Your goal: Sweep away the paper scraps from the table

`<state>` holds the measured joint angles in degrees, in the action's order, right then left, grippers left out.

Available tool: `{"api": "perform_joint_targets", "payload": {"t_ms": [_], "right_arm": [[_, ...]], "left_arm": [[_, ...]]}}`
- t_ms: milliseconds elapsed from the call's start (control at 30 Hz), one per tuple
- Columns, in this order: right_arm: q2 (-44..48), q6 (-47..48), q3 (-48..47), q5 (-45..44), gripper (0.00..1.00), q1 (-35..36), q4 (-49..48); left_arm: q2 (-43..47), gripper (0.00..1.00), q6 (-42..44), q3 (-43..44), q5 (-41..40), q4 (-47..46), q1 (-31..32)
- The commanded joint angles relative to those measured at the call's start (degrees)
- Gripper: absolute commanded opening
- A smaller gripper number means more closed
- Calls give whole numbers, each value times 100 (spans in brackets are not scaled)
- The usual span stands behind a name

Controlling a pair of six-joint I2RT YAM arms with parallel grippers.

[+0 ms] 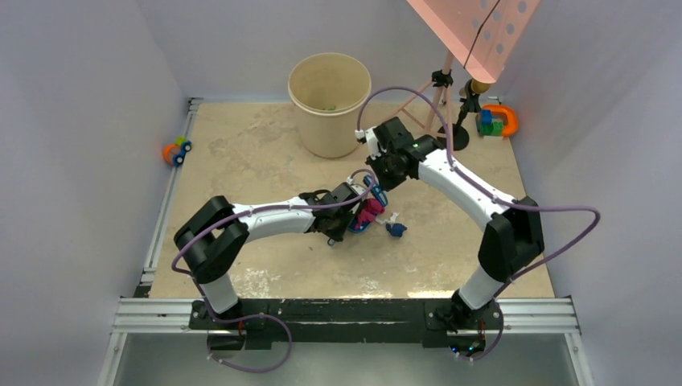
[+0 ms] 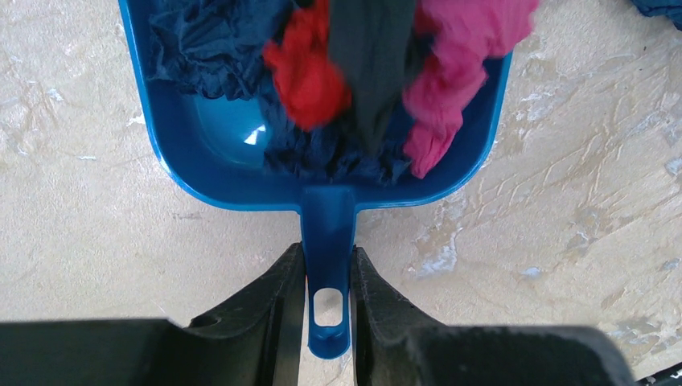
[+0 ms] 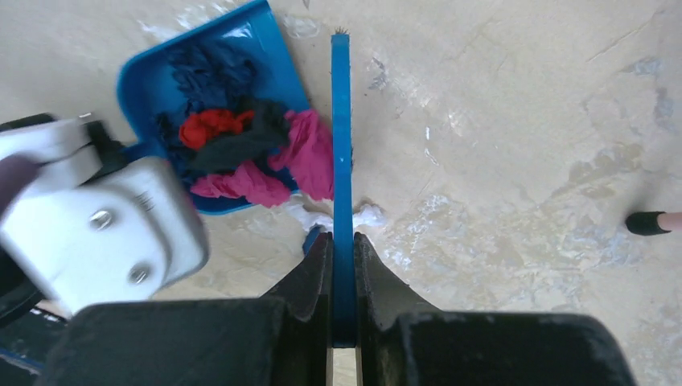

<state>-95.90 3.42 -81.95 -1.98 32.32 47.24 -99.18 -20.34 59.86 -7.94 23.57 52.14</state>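
Scraps [image 2: 307, 76] filled the dustpan [image 2: 211, 141], its handle clamped by the left gripper [image 2: 328, 261]. Right gripper [image 3: 342, 241] pinched the brush [image 3: 341, 121]; one blue wad [image 1: 396, 230] lay at the dustpan's three o'clock.

Soft even light is falling on the table [image 1: 241, 161]; glare is showing in the dustpan [image 2: 211, 121]; nearby scraps [image 2: 310, 72] are blurring.

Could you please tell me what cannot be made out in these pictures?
Top view: dustpan mostly hidden under the left arm; bucket's contents too small.
Left wrist view: dustpan's front cut off by the top edge; paper scraps blurred.
Right wrist view: brush seen edge-on, its bristles not discernible.
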Motion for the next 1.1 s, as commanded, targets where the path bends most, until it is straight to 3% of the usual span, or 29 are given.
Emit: {"api": "perform_joint_targets", "payload": {"t_ms": [0,167,400,600,900,1067], "right_arm": [[594,-179,-173,239,0,12,-123],[1062,-237,-48,-678,0,2,-102],[2068,-737,732,-2071,0,-31,-818],[2955,-1047,1294,-2985,0,-44,-1300],[3455,-1267,1722,-2955,0,-59,-1336],[3621,-1382,1840,-2553,0,-52,-1361]], "left_arm": [[325,0,56,-55,-51,-128,0],[565,0,26,-135,-169,-80,5],[1022,0,12,-182,-318,106,7],[1240,0,-125,372,-632,1107,-8],[1016,0,-128,2219,-773,3060,-152],[832,0,-110,3254,-288,3881,-510]]}}
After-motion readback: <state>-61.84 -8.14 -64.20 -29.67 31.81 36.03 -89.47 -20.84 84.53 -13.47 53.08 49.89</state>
